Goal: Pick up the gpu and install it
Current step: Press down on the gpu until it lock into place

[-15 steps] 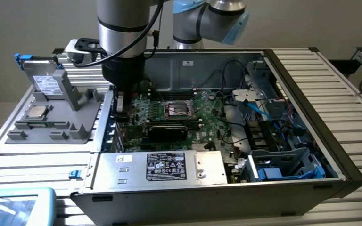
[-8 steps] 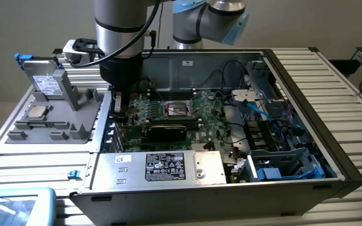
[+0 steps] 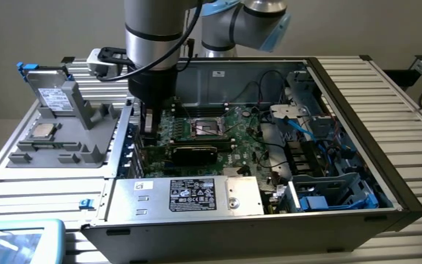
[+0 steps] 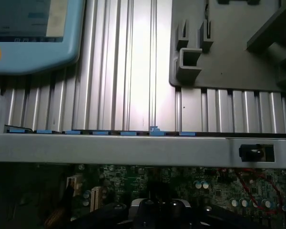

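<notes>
1. step in hand: judged as the install phase. the arm point(image 3: 152, 33) reaches down into the open case point(image 3: 372, 126) at the exterior view's left side of the motherboard point(image 3: 251, 129).
2. gpu point(image 3: 200, 153) location: inside the case, lying across the motherboard just below the cpu socket point(image 3: 209, 127), cooler block facing the camera. it looks lined up with a slot; whether it is fully seated cannot be told.
3. fingers point(image 3: 149, 125): drawn close together, at the end of the gpu on the exterior view's left, next to the case's rear wall. they do not pinch the card's end; whether they stand against it cannot be told.
4. wrist view: the camera looks over the case rim point(image 4: 133, 148) to the tabletop point(image 4: 124, 71), a grey fixture point(image 4: 229, 47) and a pendant point(image 4: 33, 33); motherboard parts lie below the rim.
5. what the next move calls for, as a judgement: the card edge must stay parallel to its slot, the bracket must sit against the rear opening, and any pressure must be straight down and even, since a tilted card may bind or stress the slot.
6. hazard: loose cables point(image 3: 270, 118) lie near the gpu's far end.
</notes>
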